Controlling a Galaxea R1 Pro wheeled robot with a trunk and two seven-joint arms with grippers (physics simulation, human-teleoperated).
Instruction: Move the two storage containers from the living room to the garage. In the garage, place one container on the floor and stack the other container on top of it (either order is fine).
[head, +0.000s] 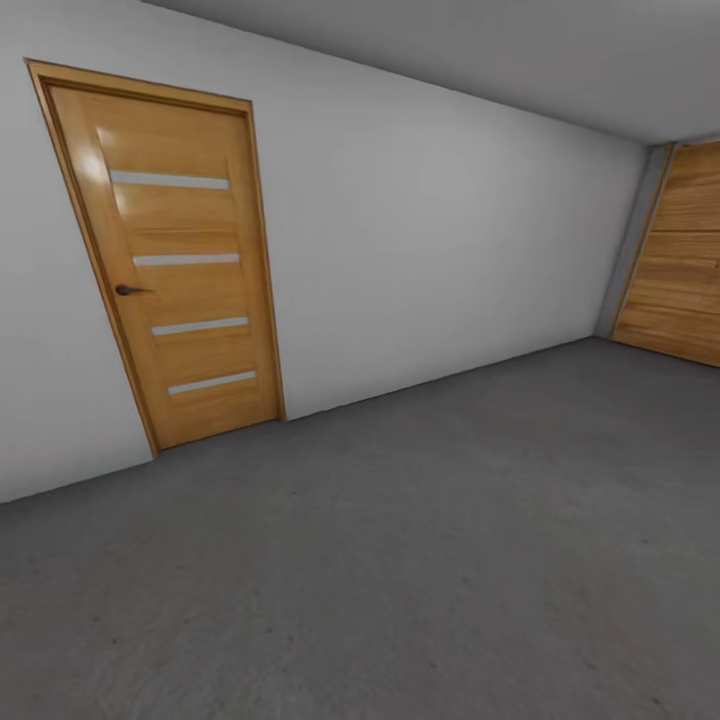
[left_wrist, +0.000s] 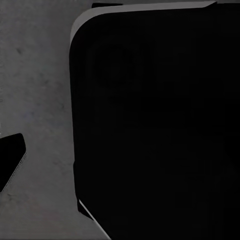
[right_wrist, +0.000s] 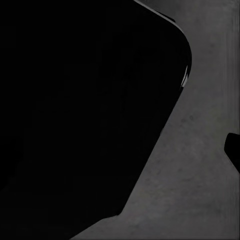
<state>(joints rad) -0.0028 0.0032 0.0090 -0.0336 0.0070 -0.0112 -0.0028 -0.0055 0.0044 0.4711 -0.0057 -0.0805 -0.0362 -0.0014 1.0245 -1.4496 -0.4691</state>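
I am in the garage. Its dark grey concrete floor (head: 420, 560) spreads out in front of me, up to plain white walls. The two storage containers are out of view. In the left wrist view one dark fingertip (left_wrist: 11, 162) of my left gripper stands far out at the frame's edge over the floor, with nothing against it. In the right wrist view a dark fingertip (right_wrist: 233, 150) of my right gripper stands the same way. A large black part of my own body (left_wrist: 155, 125) hides the rest of both wrist views.
A wooden slatted door (head: 175, 270) with a dark handle is shut in the wall at the left. A second wooden door (head: 680, 260) is in the far right corner. The white wall (head: 440, 230) runs between them.
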